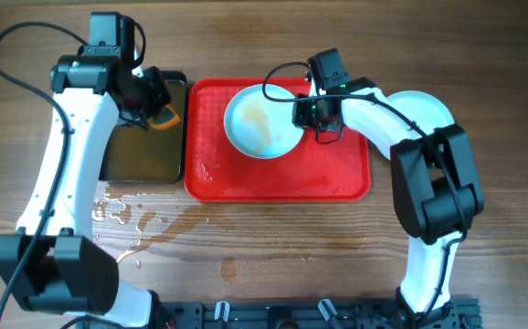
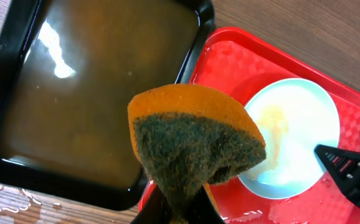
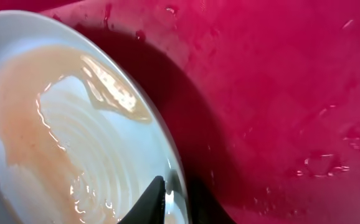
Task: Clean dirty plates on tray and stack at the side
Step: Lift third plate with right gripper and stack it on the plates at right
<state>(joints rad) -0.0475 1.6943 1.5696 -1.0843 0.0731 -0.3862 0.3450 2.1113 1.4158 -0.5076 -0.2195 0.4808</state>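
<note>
1. Sponge (image 2: 192, 143), orange-backed with a dark green scrub face, fills the left wrist view. The left claw (image 1: 154, 102) is clamped on it above the right edge of the black pan (image 2: 206, 25) of brown water, at the left.
2. Puddles (image 1: 127, 215) lie on the worktop (image 1: 501, 55) near that pan, and a soaked sponge carried across could drip more.
3. Right of the pan, the red tray (image 1: 337, 174) holds one plate (image 1: 262, 121), streaked with orange-brown sauce, in its far left part.
4. The right claw (image 1: 302, 111) pinches this plate's right rim, which looks raised off the tray. With wet glaze and so thin a pinch, scrubbing pressure might make the plate slip or pivot out.
5. Far right, another plate (image 1: 428, 105) sits on the worktop, partly under the right arm.
</note>
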